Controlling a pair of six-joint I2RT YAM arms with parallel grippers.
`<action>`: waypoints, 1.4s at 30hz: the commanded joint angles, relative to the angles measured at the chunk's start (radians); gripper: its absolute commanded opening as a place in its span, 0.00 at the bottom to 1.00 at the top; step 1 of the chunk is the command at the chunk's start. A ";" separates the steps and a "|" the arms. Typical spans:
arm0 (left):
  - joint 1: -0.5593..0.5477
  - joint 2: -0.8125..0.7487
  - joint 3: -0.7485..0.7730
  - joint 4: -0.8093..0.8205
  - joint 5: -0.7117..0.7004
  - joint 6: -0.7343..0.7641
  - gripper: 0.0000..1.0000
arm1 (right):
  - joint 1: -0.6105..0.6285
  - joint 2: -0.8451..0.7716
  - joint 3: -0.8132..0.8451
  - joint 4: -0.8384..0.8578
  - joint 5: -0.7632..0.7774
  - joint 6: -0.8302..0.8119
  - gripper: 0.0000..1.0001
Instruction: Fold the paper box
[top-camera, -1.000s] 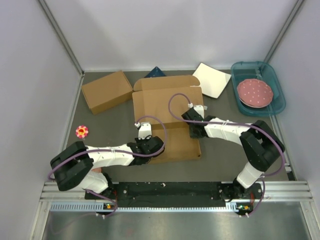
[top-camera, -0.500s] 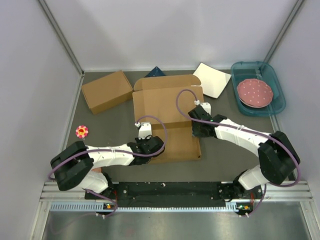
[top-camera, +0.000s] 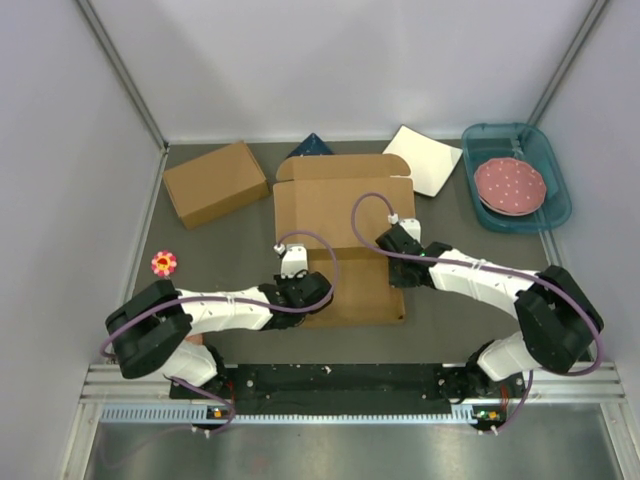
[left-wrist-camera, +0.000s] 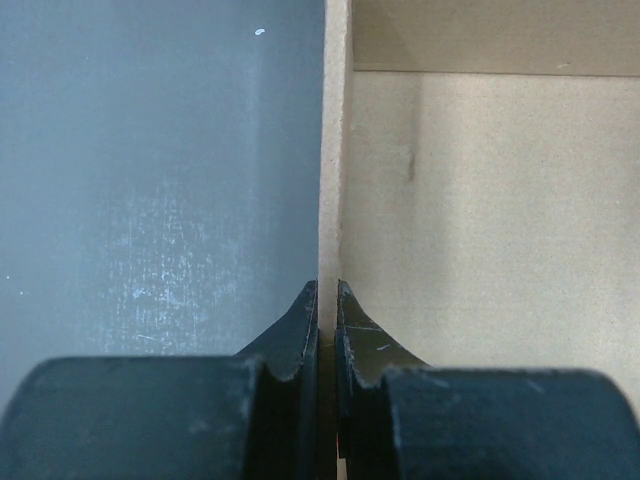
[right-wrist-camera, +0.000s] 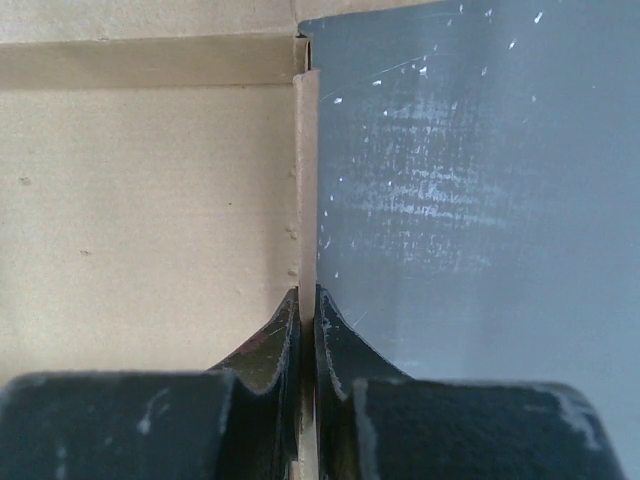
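The paper box (top-camera: 340, 205) lies flat-bottomed in the middle of the table, a brown cardboard cut-out with its far flaps (top-camera: 340, 166) folded out. My left gripper (top-camera: 287, 252) is shut on the box's left side wall; in the left wrist view the gripper (left-wrist-camera: 327, 292) pinches the thin upright wall (left-wrist-camera: 333, 150), with the box floor to its right. My right gripper (top-camera: 402, 223) is shut on the right side wall; in the right wrist view the gripper (right-wrist-camera: 306, 297) pinches the wall (right-wrist-camera: 305, 170), with the box floor to its left.
A blockier brown box (top-camera: 214, 182) sits at the back left. A white square plate (top-camera: 424, 160) and a teal tray (top-camera: 548, 205) holding a pink plate (top-camera: 510, 185) are at the back right. A dark blue item (top-camera: 312, 146) is behind the paper box; a flower toy (top-camera: 164, 263) lies left.
The right gripper moved out to the box's right edge and took hold of that side wall. The box slid slightly to the right. The left gripper kept its hold.
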 joint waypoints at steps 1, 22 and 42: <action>0.002 0.018 0.017 -0.005 -0.040 -0.011 0.00 | 0.018 0.064 -0.070 -0.004 -0.024 0.037 0.00; 0.002 -0.169 0.086 -0.067 -0.082 0.072 0.80 | 0.019 -0.171 0.069 -0.057 -0.051 0.000 0.69; 0.307 -0.545 0.106 -0.217 0.008 0.180 0.81 | 0.019 -0.436 0.218 -0.154 -0.060 -0.162 0.71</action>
